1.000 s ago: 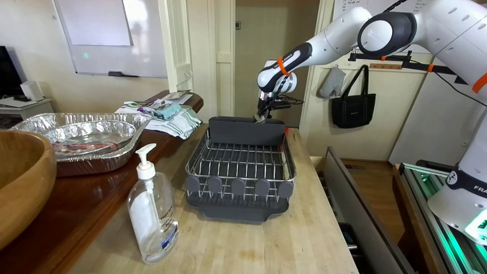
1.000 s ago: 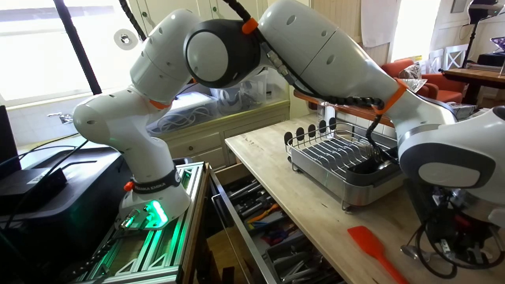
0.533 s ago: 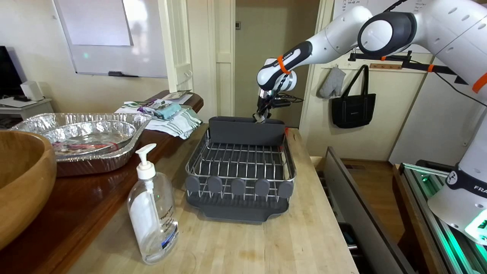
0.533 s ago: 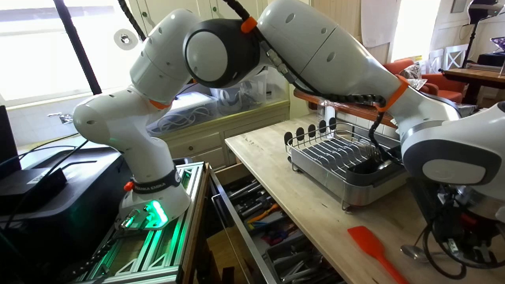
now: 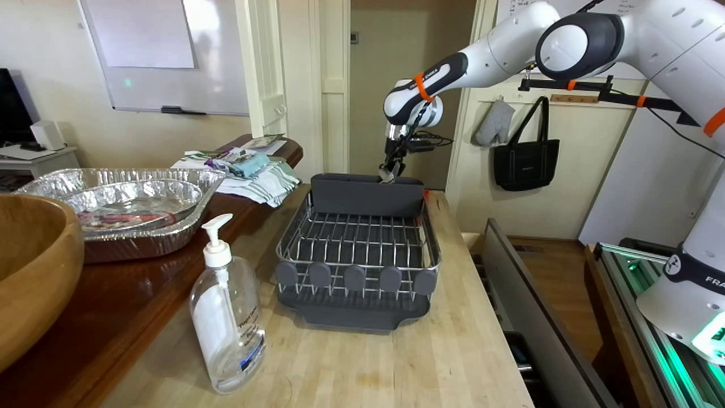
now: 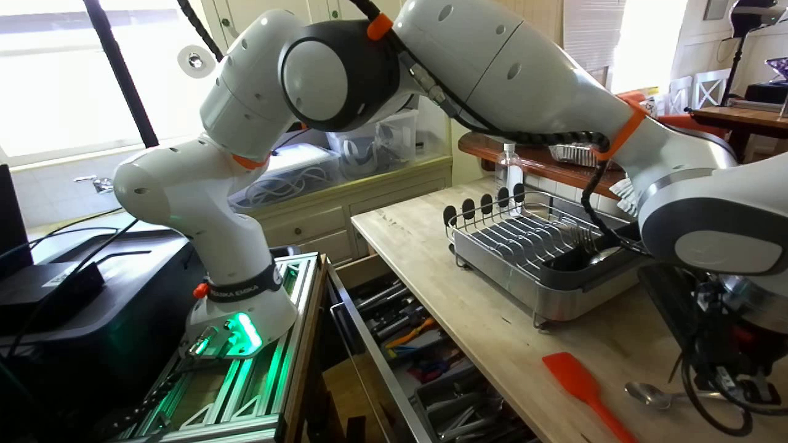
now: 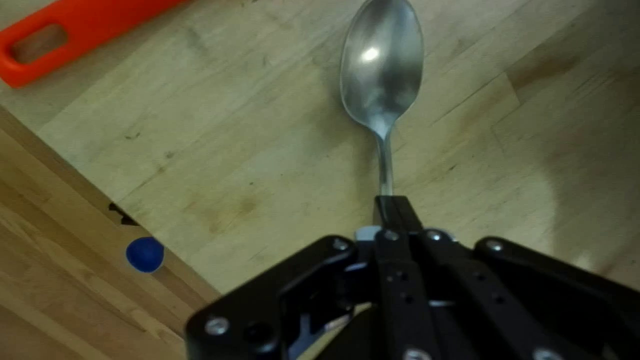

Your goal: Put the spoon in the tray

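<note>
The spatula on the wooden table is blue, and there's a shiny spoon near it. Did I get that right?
Not the color: the spatula is orange-red, as an exterior view shows, and the wrist view shows the same color on its handle. It is on the wooden table, with the shiny spoon near it.

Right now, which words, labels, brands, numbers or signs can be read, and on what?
"FRANKA EMIKA" on the robot's base.
"TopCare" on the pump bottle.
Too small or blurred to read: the bottle's other print; writing on the upper-right whiteboard; mark on the black bag; lettering beside the orange arm band.
</note>
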Robot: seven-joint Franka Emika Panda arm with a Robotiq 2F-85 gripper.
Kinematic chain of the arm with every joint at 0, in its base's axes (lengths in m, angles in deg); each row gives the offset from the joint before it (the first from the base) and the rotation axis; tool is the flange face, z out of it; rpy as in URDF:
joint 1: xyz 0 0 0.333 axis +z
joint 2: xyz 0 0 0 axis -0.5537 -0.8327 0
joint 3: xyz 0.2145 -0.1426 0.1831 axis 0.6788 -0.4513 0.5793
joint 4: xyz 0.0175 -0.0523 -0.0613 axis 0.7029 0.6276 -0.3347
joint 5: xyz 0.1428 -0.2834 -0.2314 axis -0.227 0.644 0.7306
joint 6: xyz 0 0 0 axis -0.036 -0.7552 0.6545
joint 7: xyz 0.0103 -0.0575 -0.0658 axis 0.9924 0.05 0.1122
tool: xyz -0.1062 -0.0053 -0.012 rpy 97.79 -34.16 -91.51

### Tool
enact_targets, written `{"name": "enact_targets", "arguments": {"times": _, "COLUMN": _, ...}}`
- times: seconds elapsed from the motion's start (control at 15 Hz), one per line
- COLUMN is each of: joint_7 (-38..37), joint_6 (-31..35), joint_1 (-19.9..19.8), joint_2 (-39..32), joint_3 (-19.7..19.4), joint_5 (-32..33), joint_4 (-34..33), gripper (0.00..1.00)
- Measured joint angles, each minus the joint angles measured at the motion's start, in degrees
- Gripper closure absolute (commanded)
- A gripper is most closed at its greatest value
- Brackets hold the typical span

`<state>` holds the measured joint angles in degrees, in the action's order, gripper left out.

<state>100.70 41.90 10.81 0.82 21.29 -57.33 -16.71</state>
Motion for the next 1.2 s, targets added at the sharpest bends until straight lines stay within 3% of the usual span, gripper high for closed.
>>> {"name": "enact_targets", "arguments": {"times": 0.07, "joint_7": 0.2, "joint_6": 0.0, "joint_1": 0.0, "joint_2": 0.3, "joint_3": 0.0, "joint_5": 0.0, "joint_4": -0.1, "gripper": 0.73}}
{"name": "enact_targets", "arguments": {"times": 0.73, "joint_7": 0.9, "joint_6": 1.3, "joint_1": -0.2, "joint_2": -0.4, "joint_3": 0.7, "joint_5": 0.0, "joint_4": 0.0, "gripper": 0.0}}
{"name": "enact_targets", "arguments": {"times": 1.0, "joint_7": 0.9, "joint_6": 1.3, "joint_1": -0.2, "joint_2": -1.4, "joint_3": 0.7, "joint_5": 0.0, "joint_4": -0.1, "gripper": 0.0}}
{"name": "enact_targets", "arguments": {"times": 1.07, "joint_7": 0.9, "joint_6": 1.3, "joint_1": -0.2, "joint_2": -1.6, "joint_3": 0.7, "joint_5": 0.0, "joint_4": -0.1, "gripper": 0.25}}
{"name": "enact_targets", "arguments": {"times": 1.2, "joint_7": 0.9, "joint_6": 1.3, "joint_1": -0.2, "joint_2": -2.1, "joint_3": 0.7, "joint_5": 0.0, "joint_4": -0.1, "gripper": 0.27}}
